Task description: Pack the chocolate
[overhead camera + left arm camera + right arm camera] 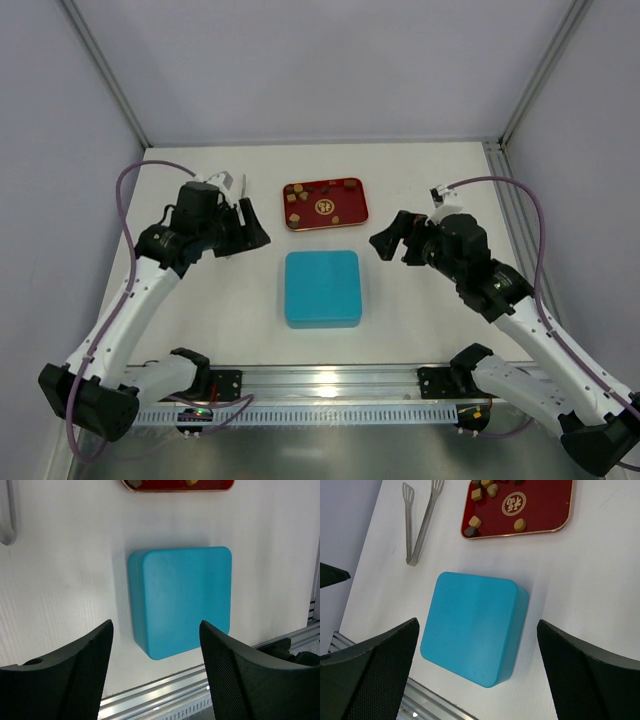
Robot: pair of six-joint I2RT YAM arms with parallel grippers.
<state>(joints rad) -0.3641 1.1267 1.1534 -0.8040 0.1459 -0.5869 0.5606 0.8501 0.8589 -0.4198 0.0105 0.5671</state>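
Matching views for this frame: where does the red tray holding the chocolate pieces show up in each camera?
Top external: the red tray lies mid-table, just beyond the blue box.
Left wrist: only a strip of the red tray shows, cut off by the top edge, above the blue box.
Right wrist: the red tray is at the top, right of centre, partly cropped.
Shared landmark: the blue box, directly below the tray in all three views.

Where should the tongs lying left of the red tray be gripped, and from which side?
Midway along the tongs, from straight above, jaws set across both arms. They lie flat on the table, arms spreading from the joined end to the spatula tips, so closing there would probably squeeze them together.
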